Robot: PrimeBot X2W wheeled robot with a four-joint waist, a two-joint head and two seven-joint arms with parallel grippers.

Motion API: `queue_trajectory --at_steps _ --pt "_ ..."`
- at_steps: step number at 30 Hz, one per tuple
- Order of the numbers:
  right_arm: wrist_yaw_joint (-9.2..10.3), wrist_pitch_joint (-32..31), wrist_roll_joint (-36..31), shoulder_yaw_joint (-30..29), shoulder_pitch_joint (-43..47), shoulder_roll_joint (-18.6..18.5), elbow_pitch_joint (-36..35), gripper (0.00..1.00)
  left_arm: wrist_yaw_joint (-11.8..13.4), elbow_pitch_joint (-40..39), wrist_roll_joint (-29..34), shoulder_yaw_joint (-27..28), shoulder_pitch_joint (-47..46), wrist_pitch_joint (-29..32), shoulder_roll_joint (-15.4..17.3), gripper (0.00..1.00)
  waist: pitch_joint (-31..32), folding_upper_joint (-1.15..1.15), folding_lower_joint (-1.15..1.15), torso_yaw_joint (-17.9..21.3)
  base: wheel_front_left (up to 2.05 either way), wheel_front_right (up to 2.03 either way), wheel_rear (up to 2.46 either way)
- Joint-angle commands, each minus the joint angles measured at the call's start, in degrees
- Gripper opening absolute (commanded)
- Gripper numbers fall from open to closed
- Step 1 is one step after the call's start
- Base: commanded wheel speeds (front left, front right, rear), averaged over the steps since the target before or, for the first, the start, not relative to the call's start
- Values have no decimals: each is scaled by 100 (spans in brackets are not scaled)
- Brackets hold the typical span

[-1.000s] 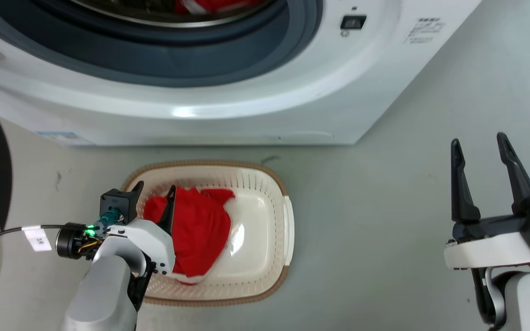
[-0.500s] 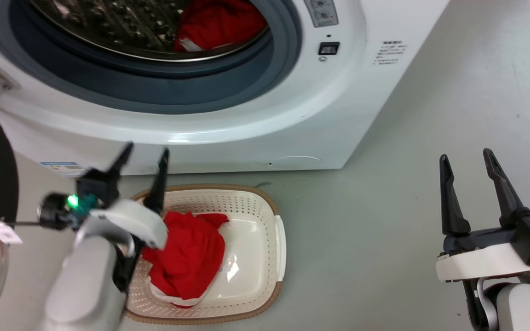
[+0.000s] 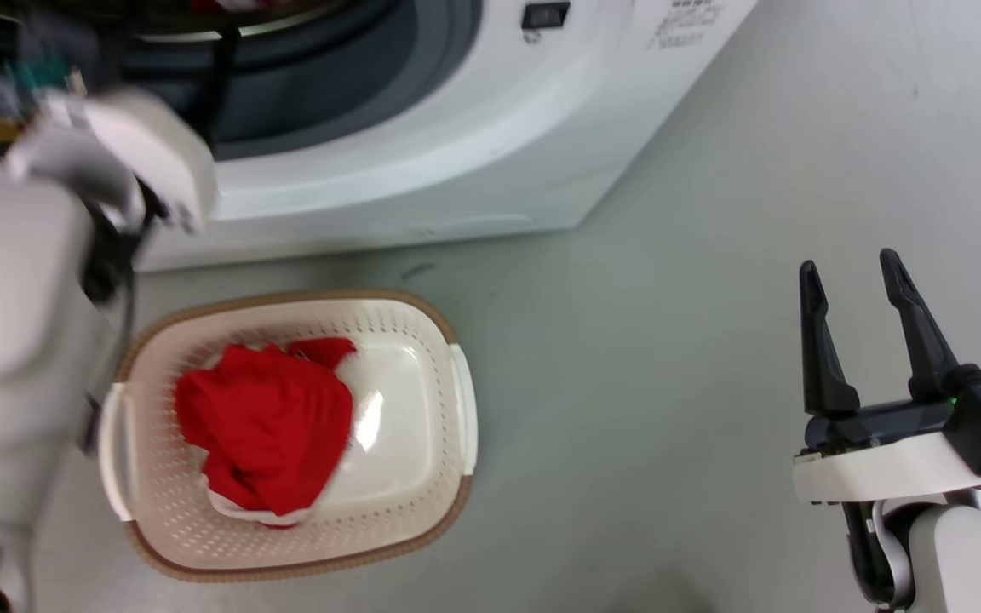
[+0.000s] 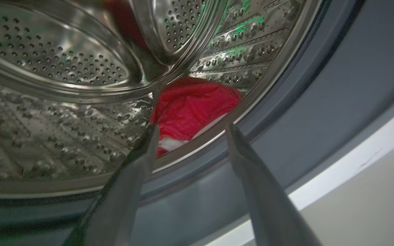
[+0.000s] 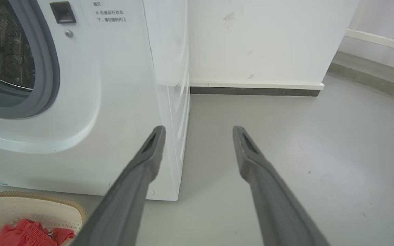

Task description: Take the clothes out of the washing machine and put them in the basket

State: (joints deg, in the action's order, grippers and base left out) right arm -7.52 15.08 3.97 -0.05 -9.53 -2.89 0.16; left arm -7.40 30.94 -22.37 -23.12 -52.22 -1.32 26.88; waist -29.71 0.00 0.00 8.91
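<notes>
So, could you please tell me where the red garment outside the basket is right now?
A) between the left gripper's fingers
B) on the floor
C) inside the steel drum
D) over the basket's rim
C: the left wrist view shows the red garment lying in the drum, beyond the tips of the open left gripper.

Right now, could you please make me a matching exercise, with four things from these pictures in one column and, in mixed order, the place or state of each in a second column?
Column one
1. left hand
2. right hand
3. basket
4. drum

Column two
a. shiny steel with holes, a red garment lying in it
b. open, above the bare floor
c. open, pointing into the washing machine
d. cream plastic, the other red garment lying in it

Pairs: 1-c, 2-b, 3-d, 4-a.
</notes>
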Motion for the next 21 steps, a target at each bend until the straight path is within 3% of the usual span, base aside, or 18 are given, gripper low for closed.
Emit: queue_trajectory --at_steps 1,11,21 --pt "6 14 42 51 -110 6 -39 100 -3 30 -81 -96 -361 223 125 100 -409 0 0 253 0 0 0" --pt "6 14 403 292 -396 4 -201 100 0 897 -757 -806 -2783 2045 820 100 -1361 0 0 850 0 0 0" --pt "6 14 783 674 -584 4 -286 100 -1 1824 -951 -974 -4251 3197 1013 100 -2019 0 0 1344 0 0 0"
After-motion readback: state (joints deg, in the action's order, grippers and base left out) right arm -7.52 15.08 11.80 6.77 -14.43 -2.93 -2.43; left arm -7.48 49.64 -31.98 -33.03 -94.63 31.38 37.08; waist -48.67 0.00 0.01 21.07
